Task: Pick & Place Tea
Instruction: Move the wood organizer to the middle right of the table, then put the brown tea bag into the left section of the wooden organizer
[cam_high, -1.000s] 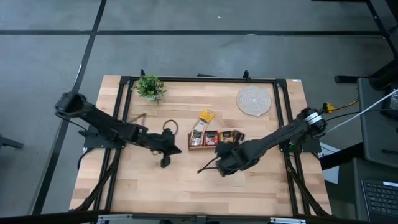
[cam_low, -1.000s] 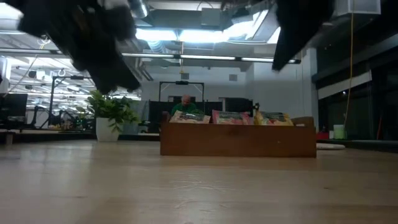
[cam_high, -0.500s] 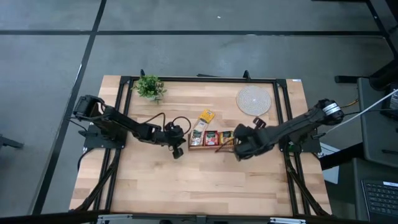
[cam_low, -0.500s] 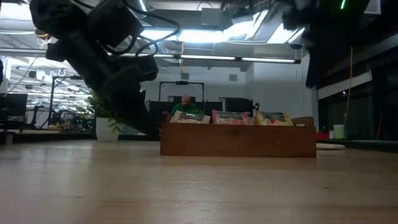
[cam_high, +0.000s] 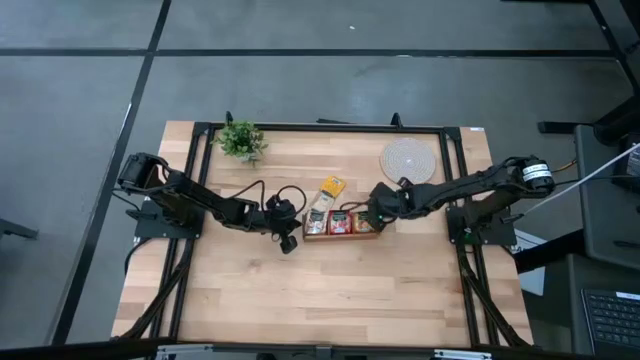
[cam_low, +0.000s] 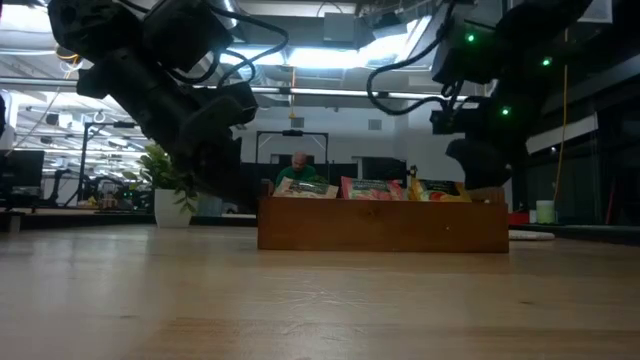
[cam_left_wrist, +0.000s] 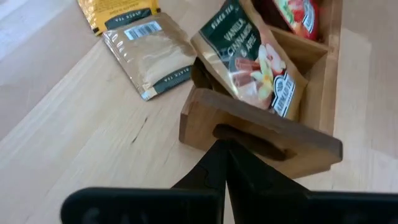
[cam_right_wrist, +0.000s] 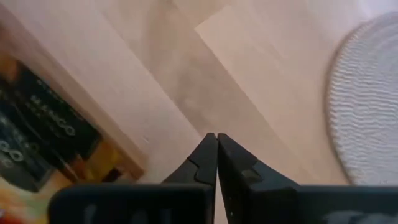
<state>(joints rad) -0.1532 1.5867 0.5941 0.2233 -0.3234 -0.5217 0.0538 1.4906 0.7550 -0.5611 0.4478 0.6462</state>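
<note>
The long wooden tray (cam_high: 340, 236) lies mid-table with tea sachets standing in its compartments: a vanilla-cinnamon one (cam_left_wrist: 255, 62), a red one (cam_left_wrist: 298, 15) and a dark mango one (cam_right_wrist: 43, 143). Two more sachets, brown (cam_left_wrist: 152, 56) and yellow (cam_high: 332, 186), lie flat on the table just beyond the tray's left end. My left gripper (cam_left_wrist: 222, 144) is shut at the tray's left end wall. My right gripper (cam_right_wrist: 216, 135) is shut and hangs over bare table beside the tray's right end (cam_right_wrist: 93, 118), touching nothing. My left gripper's shut fingertips (cam_left_wrist: 219, 149) stand at the outer face of the tray's left end wall (cam_left_wrist: 249, 134), just below its handle slot. They come slanting down from the table's left. Whether they actually touch the wood I cannot tell. The tray rests flat on the table.
A round woven mat (cam_high: 408, 160) lies far right of the tray, close to my right gripper. A small potted plant (cam_high: 240, 140) stands at the far left. Bare wood stretches across the near half of the table. A person (cam_low: 297, 165) sits in the room beyond.
My right gripper has swung from the table's near middle toward the far edge and come down beside the tray's right end. My left gripper has moved right and down to the tray's left end, then kept still. The tray and sachets have not moved.
</note>
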